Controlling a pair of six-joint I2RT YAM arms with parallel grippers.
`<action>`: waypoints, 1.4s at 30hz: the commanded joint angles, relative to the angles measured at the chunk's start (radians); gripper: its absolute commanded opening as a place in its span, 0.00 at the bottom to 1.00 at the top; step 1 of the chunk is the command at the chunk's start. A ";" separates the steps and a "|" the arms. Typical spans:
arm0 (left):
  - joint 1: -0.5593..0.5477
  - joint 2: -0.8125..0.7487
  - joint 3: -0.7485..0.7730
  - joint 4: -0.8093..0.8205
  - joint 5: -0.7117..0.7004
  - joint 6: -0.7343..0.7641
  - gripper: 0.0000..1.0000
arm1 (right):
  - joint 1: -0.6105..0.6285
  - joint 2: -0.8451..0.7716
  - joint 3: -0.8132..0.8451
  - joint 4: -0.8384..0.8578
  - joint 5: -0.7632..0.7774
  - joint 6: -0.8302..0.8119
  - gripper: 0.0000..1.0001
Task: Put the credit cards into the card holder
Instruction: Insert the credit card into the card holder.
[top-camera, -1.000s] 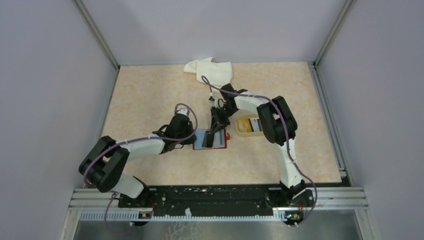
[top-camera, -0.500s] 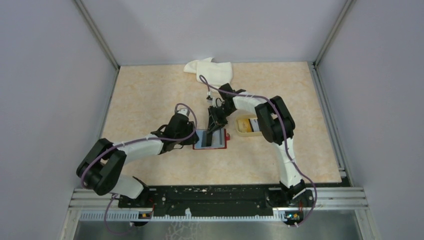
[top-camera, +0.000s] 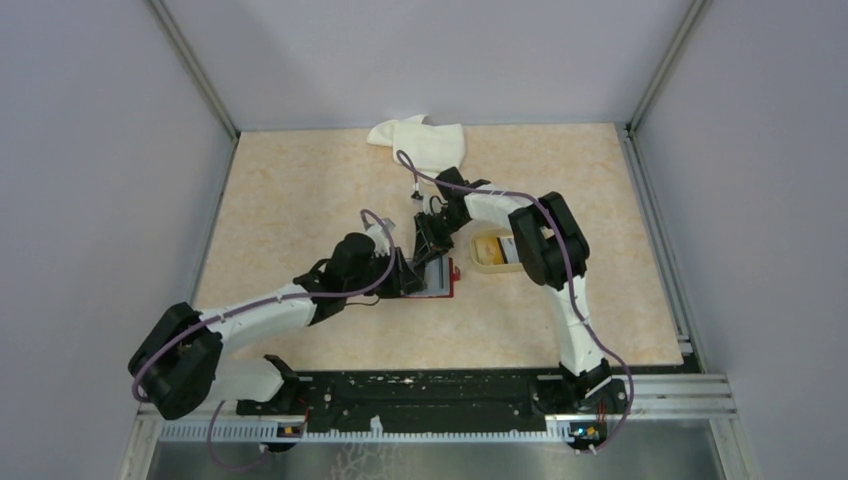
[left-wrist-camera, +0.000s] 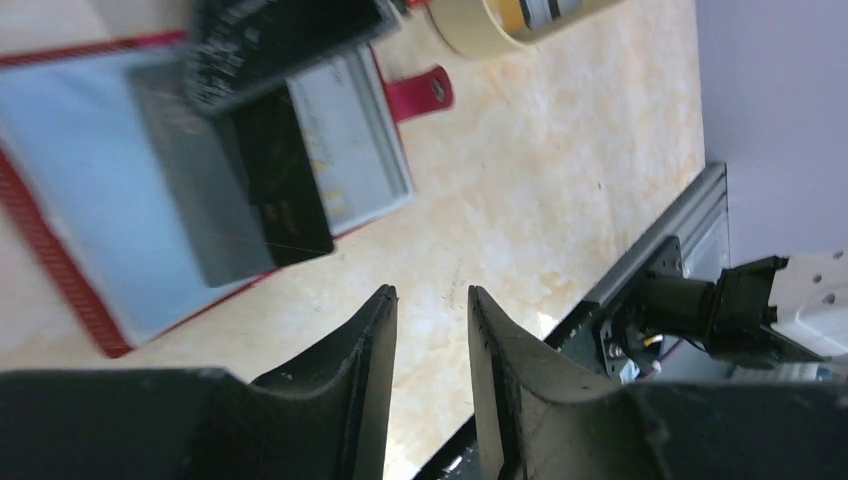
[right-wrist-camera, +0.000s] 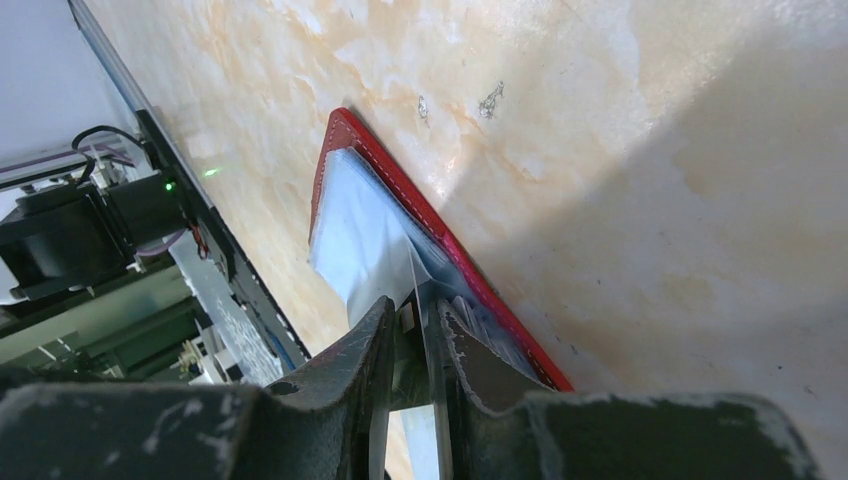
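Red card holder (left-wrist-camera: 90, 205) open flat, dark card (left-wrist-camera: 275, 185) on it, beige tray (top-camera: 487, 264) just beside. Left gripper (left-wrist-camera: 432, 292) parted, empty; right gripper (right-wrist-camera: 412, 308) astride card edge, grip unclear.

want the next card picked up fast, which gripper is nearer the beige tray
Right. The right gripper is over the tray-side part of the open card holder, close beside the tray. The left gripper is at the holder's other side, farther from the tray.
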 joint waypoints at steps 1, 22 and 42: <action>-0.086 0.078 0.061 0.056 -0.023 -0.057 0.38 | 0.010 0.025 -0.018 0.005 0.096 -0.035 0.20; -0.113 0.357 0.254 0.000 -0.260 -0.007 0.38 | 0.008 0.025 -0.019 -0.003 0.100 -0.043 0.21; -0.113 0.381 0.260 -0.130 -0.489 0.009 0.40 | 0.007 -0.038 0.010 -0.047 0.122 -0.096 0.29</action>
